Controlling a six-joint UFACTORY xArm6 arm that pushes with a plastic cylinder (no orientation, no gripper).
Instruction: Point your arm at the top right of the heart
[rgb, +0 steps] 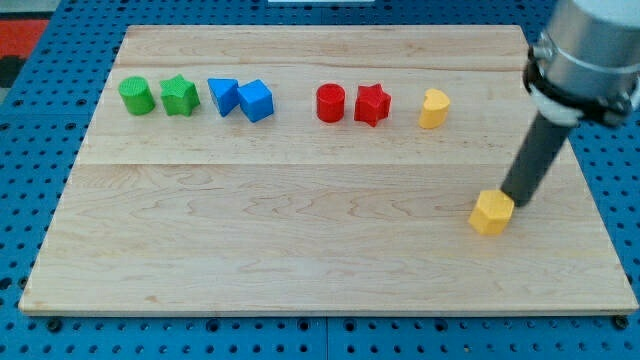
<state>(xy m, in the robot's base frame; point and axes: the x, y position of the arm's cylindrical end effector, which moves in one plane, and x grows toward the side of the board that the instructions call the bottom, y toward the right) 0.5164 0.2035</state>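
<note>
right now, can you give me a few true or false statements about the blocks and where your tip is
1. My tip is at the upper right edge of the lower yellow block. True.
2. The green cylinder sits at the view's right end of the row. False: it is at the view's left end.
3. The red star is just right of the red cylinder. True.
4. The two blue blocks are far apart. False: the blue triangle and blue cube sit side by side.
5. Both yellow blocks are in the row. False: only the upper yellow block is.

Just 1 camera here, up high at the near edge, angled down so the whole wooden board (300, 250) fits, medium distance.
</note>
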